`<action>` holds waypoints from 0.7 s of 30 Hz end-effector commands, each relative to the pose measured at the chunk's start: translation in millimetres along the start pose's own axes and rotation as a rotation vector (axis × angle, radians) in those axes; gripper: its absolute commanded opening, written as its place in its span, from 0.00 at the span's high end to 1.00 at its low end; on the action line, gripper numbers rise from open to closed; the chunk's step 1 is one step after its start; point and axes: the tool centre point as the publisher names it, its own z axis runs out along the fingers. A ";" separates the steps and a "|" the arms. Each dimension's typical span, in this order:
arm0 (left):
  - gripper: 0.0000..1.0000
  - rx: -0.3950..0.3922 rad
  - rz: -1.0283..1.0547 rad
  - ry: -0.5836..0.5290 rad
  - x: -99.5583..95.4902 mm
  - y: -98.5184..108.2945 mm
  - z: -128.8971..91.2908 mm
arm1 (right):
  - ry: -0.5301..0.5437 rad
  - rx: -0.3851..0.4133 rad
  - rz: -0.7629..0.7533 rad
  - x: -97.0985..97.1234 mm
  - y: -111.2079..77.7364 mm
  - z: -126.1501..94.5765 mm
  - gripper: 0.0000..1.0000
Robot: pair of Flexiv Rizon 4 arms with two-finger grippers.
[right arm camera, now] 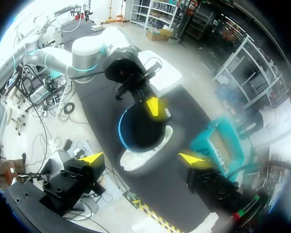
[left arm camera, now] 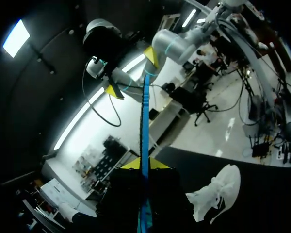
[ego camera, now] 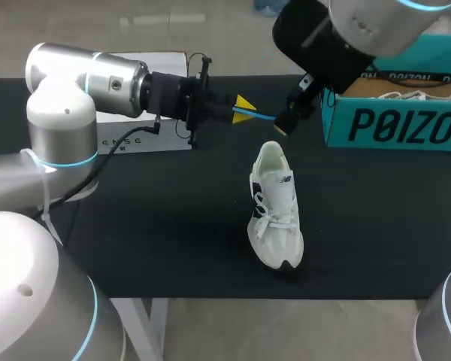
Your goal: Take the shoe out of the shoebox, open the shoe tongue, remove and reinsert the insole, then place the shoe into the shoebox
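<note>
Insole (ego camera: 261, 115) clamped in level left end effector (ego camera: 243, 110); right end effector (right arm camera: 143, 159) angled down, spread apart

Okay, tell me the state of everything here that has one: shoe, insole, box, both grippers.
shoebox: open.
shoe: out of the shoebox, insole removed.
insole: held in the air.
left gripper: shut on the insole.
right gripper: open, holding nothing.

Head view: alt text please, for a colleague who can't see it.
A white shoe lies on the black table, outside the teal shoebox at right. Beyond it, the left gripper holds the blue insole edge-on, its far end by the right gripper.
</note>
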 end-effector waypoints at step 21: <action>1.00 -0.111 0.819 -0.002 13.9 -24.3 5.2 | 0.001 0.003 0.000 -0.7 1.4 1.1 0.00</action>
